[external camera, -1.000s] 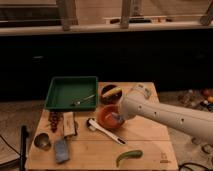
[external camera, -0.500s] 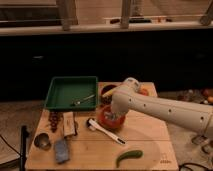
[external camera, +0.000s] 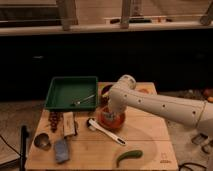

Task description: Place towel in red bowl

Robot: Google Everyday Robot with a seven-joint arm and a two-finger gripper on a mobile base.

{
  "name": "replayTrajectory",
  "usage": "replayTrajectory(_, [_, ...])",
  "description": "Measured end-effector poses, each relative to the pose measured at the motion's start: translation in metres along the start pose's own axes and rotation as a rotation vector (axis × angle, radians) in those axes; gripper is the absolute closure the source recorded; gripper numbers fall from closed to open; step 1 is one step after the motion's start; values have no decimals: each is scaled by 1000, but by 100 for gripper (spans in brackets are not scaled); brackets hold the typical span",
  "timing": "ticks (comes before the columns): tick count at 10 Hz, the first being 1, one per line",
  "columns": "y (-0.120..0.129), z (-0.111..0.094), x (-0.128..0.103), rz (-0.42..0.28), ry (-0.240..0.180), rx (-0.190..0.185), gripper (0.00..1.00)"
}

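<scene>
**Gripper drops over the red bowl**

Gripper sits low above the red bowl, hidden behind the white wrist; whether it is apart or together, I cannot tell. Compared with a second ago, the arm has shifted slightly leftward and now covers most of the bowl. No towel shows separately on the table, so it is probably under the wrist at the bowl, meaning placement looks close. A white brush lies just beside the bowl, the green tray behind-left. Open wood lies right and front, towards the near edge.
</scene>
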Motion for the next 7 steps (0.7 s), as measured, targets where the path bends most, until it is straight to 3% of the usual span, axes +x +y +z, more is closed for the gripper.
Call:
replayTrajectory(3, [-1,2,0,-6,-7,-8,28])
replayTrajectory(4, [-2,2,-1,-9,-9,-9,22])
replayTrajectory(7, [-4,2,-2,-16,-12,-13,20])
